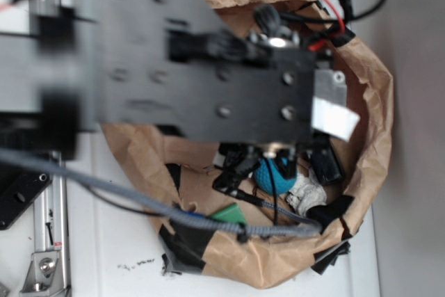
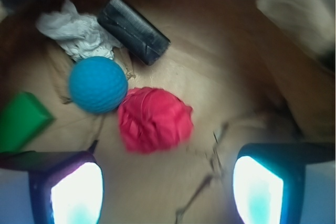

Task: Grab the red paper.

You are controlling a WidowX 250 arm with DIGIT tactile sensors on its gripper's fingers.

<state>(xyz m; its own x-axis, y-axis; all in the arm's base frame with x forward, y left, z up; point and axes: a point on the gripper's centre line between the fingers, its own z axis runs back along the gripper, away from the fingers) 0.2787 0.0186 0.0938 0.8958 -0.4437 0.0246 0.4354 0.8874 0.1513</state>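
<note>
The red paper [image 2: 154, 119] is a bright red ruffled wad lying on the brown paper floor of the bin, in the middle of the wrist view. My gripper [image 2: 165, 182] hangs above the floor with its jaws wide apart and nothing between them. The red paper lies just beyond the gap, slightly toward the left finger [image 2: 76, 192]. In the exterior view the arm [image 1: 208, 74] covers most of the bin and hides the red paper; the gripper [image 1: 261, 165] shows only partly under the arm.
A blue ball [image 2: 97, 84] touches the red paper's upper left; it also shows in the exterior view [image 1: 277, 174]. A whitish grey paper wad [image 2: 76, 32], a black cylinder [image 2: 134, 30] and a green block [image 2: 21, 119] lie around. The brown paper bin wall [image 1: 375, 130] rings everything.
</note>
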